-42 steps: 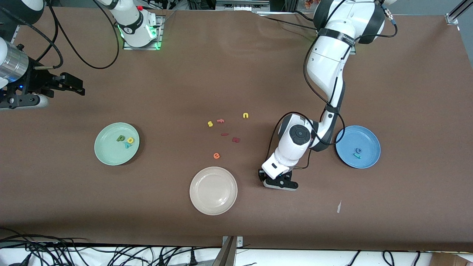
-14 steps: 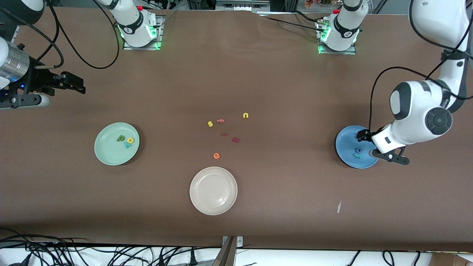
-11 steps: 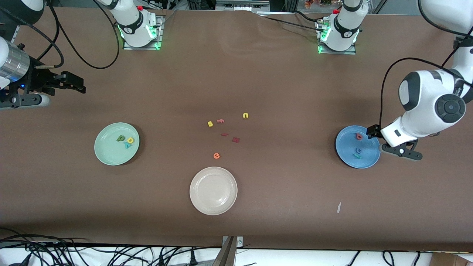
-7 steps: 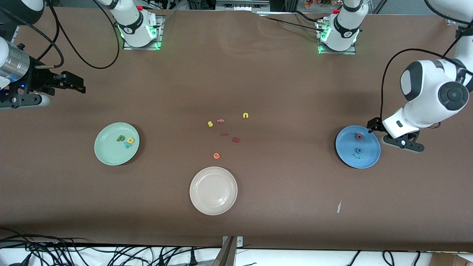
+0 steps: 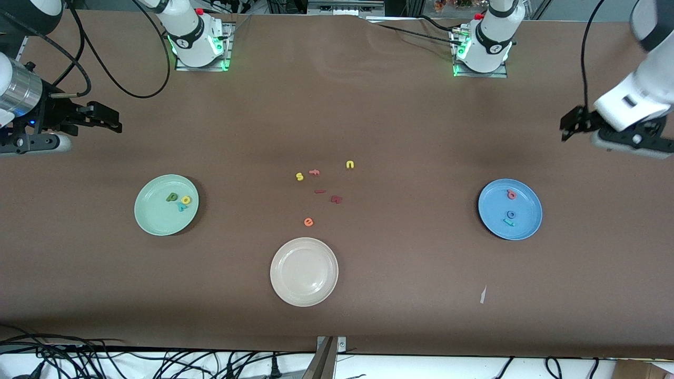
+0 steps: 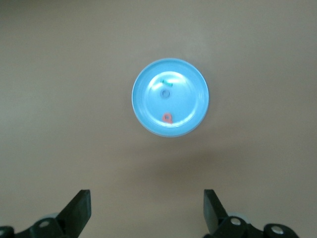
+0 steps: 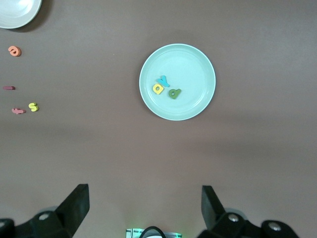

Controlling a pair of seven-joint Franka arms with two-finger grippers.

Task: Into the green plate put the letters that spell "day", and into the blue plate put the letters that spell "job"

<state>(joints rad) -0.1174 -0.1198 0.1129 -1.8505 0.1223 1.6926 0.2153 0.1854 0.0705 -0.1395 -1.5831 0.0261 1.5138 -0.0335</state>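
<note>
The green plate (image 5: 158, 218) holds the dark green "d" (image 5: 171, 197), the yellow "a" (image 5: 186, 200) and the teal "y" (image 5: 181, 207). In the blue plate (image 5: 524, 231) lie the salmon "b" (image 5: 511, 195), the blue "o" (image 5: 510, 214) and the teal "j" (image 5: 508, 222). My left gripper (image 5: 626, 141) hangs open and empty over bare table at the left arm's end, clear of the blue plate (image 6: 190, 82). My right gripper (image 5: 34, 143) waits open and empty over the right arm's end, with the green plate (image 7: 195, 67) below it.
A cream-white plate (image 5: 304, 271) sits near the front edge. Loose letters lie mid-table: a yellow "s" (image 5: 299, 177), a yellow "n" (image 5: 350, 165), an orange "e" (image 5: 308, 222), a salmon letter (image 5: 314, 172) and two dark red pieces (image 5: 336, 199). A paper scrap (image 5: 483, 295) lies nearer the front.
The left gripper let the salmon "b" go into the blue plate, then rose and drew away toward the left arm's end. The right arm has not moved.
</note>
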